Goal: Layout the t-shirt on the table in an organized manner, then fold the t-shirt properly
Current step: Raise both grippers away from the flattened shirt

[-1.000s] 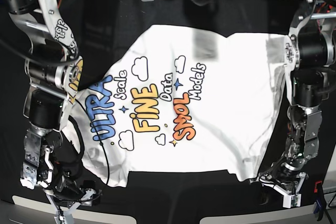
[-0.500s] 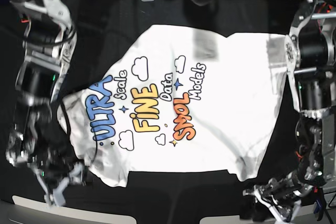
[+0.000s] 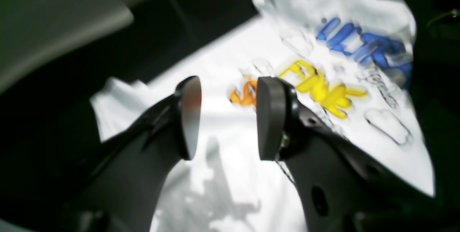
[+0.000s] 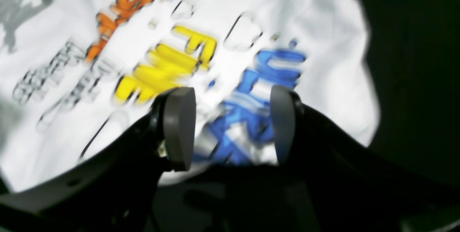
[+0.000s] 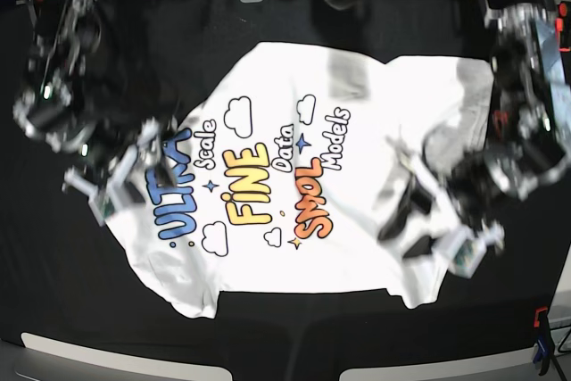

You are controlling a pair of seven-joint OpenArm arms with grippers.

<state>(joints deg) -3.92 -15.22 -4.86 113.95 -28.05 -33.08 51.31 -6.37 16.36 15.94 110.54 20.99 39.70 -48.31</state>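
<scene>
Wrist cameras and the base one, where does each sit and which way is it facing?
Base: above the table, facing down on the t-shirt; both arms show.
Left wrist: on the left arm, facing the shirt past its open gripper.
Right wrist: on the right arm, facing the ULTRA side past its open gripper.
Both wrist views share the yellow FINE print.

— Bright on the white shirt?
— Very, nearly washed out, with soft grey shadows cast toward its right side.
— Sharp throughout?
— Crisp on the print, smeared on both arms; soft in both wrist views.
</scene>
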